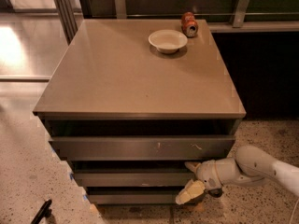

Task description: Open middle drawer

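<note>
The middle drawer [131, 177] is the wide, shallow grey-brown front, second from the top in the low cabinet, with a dark gap above it. It sticks out slightly less than the scratched top drawer [140, 148]. My gripper [185, 182] reaches in from the right at the drawer's right end. It is open. The upper finger [191, 165] is at the gap above the middle front. The cream lower finger [189, 192] hangs below that front, in front of the bottom drawer [131, 198].
A white bowl [167, 40] and an orange can [189, 24] lying on its side sit at the back of the cabinet top [135, 73]. A dark object [41, 212] lies on the speckled floor at the lower left. A dark wall stands to the right.
</note>
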{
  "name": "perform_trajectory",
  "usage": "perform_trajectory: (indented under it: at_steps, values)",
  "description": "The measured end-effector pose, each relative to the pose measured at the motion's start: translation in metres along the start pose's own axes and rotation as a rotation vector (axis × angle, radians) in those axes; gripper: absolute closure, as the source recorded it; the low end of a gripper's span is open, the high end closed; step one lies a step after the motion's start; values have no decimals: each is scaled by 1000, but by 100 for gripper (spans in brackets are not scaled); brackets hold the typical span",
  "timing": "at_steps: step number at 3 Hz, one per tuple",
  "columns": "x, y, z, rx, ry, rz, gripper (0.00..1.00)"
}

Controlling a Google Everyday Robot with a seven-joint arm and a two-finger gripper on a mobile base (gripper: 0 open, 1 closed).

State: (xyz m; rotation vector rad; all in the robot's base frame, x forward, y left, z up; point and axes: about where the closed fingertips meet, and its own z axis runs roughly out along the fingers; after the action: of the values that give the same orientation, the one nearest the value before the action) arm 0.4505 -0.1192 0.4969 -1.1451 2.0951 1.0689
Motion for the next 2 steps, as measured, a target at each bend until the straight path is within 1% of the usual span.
perform_trajectory:
  at_steps: [1,2]
  values:
    - [0,-3,3,-8,3,8,0]
    - [1,-13,13,-38,13,36,0]
